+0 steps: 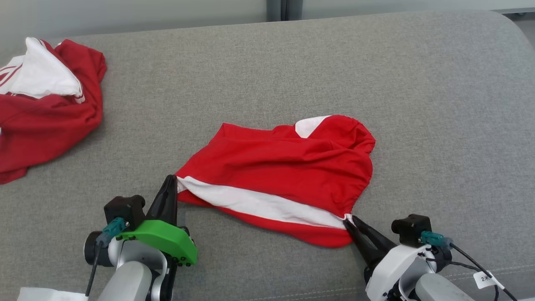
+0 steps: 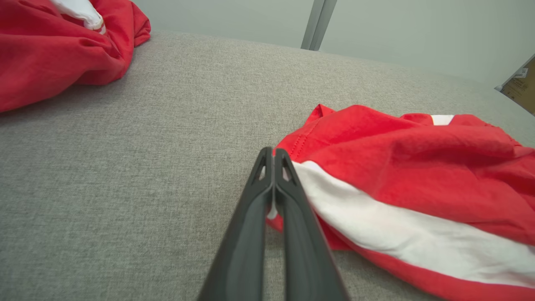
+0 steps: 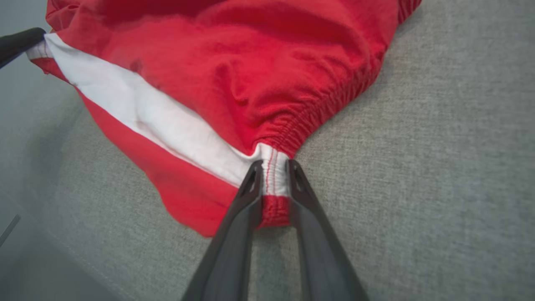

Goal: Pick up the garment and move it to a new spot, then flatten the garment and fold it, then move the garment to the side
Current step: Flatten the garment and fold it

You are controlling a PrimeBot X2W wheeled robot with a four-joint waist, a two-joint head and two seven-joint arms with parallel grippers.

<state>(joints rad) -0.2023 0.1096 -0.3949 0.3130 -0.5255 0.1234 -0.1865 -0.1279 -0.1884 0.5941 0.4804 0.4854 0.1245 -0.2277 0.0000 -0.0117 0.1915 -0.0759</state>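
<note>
The red shorts (image 1: 284, 167) lie rumpled near the front edge of the grey upholstered seat (image 1: 397, 71), midway between the two arms and well apart from a second red-and-white garment (image 1: 46, 117) heaped at the far left.

The left gripper (image 1: 169, 180) is pinched tight on the leg-hem corner, where the white side stripe (image 1: 259, 205) ends. Its wrist view shows a sliver of white cloth caught between the pressed fingers. The right gripper (image 1: 347, 220) stands narrow, its two fingers clamped either side of the gathered elastic waistband (image 3: 330, 110) at the stripe's other end, with the bunched cloth filling the gap between them.

This looks like thin, light, floppy fabric with no stiffness to speak of, so it should sag and crumple wherever it is unsupported. The sewn edges are the sensible holds: the elastic waistband is thick and gives the fingers something to bite, while the hem is thinner and could slip out under a sharp tug. With both ends of one side seam held, pulling the arms gently apart should draw that edge straight — my guess, not a certainty.
</note>
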